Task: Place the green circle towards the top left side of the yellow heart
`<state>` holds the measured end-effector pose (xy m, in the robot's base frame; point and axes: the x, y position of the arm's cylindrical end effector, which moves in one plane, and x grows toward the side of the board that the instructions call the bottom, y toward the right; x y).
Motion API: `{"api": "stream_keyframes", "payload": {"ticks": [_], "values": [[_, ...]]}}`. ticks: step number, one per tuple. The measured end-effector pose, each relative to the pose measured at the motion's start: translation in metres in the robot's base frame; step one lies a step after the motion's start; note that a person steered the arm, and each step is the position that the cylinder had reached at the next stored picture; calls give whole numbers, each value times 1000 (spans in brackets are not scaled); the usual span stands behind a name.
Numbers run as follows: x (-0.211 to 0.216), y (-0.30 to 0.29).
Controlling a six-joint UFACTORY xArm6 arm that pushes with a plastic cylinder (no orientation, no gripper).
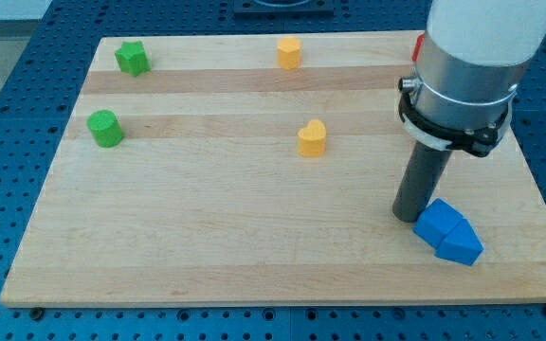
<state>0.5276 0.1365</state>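
The green circle (105,128) stands near the board's left edge. The yellow heart (312,138) sits near the board's middle, far to the circle's right. My tip (408,216) rests on the board at the lower right, touching the left side of the blue blocks (448,232). It is well to the right of the heart and far from the circle.
A green star (132,58) sits at the top left. A yellow block (289,52) stands at the top middle. A red block (419,44) shows partly behind the arm at the top right. The wooden board (207,246) lies on a blue perforated table.
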Motion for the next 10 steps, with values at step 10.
{"api": "stream_keyframes", "payload": {"ticks": [10], "values": [[-186, -297]]}}
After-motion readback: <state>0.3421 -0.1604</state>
